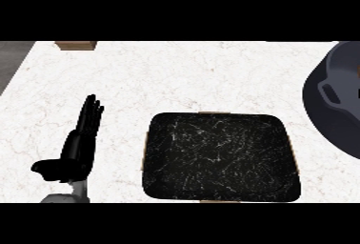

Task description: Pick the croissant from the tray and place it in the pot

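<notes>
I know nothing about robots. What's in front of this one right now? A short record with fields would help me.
counter: white marbled top
tray: black with pale veins, centre foreground; nothing shows on it
pot: dark grey, at the right edge, partly cut off; its inside is only partly in view
croissant: not visible anywhere
left hand: open, fingers straight, resting left of the tray, holding nothing
right hand: not in view
brown block: small, at the counter's far left edge; cannot tell what it is
</notes>
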Robot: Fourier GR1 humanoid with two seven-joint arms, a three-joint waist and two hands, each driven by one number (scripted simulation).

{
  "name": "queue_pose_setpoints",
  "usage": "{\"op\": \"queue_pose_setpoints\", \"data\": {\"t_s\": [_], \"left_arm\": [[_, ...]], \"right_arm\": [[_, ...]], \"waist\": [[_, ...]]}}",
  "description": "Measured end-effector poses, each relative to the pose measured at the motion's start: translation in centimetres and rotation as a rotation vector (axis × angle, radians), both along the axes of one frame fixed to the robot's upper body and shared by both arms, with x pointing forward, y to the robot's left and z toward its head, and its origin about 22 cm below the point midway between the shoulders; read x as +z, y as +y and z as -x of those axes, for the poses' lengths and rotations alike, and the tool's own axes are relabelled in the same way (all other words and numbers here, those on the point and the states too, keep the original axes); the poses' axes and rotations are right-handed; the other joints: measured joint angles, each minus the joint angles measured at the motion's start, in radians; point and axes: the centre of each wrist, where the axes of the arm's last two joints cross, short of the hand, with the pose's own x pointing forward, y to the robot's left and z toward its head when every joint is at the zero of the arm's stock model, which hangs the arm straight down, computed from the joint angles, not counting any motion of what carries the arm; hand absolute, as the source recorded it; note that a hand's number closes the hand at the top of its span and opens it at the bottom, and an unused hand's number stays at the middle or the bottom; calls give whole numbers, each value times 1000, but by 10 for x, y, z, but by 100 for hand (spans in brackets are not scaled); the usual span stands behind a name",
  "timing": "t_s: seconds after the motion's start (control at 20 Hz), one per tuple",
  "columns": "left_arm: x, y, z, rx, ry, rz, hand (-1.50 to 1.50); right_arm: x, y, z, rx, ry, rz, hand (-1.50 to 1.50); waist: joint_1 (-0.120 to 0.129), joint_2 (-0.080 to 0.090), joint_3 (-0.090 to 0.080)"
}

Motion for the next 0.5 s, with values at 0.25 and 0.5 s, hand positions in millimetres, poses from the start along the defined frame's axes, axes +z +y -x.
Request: {"op": "queue_pose_setpoints", "data": {"t_s": [0.25,0.5], "left_arm": [[-6,-4,5,-4,3,-5,0],[-1,-10,0,-16,-7,0,0]], "right_arm": [[-23,-28,-8,-12,95,-36,150],[-42,-59,-3,-97,213,-96,-150]], "waist": [[6,1,0],[15,5,1]]}}
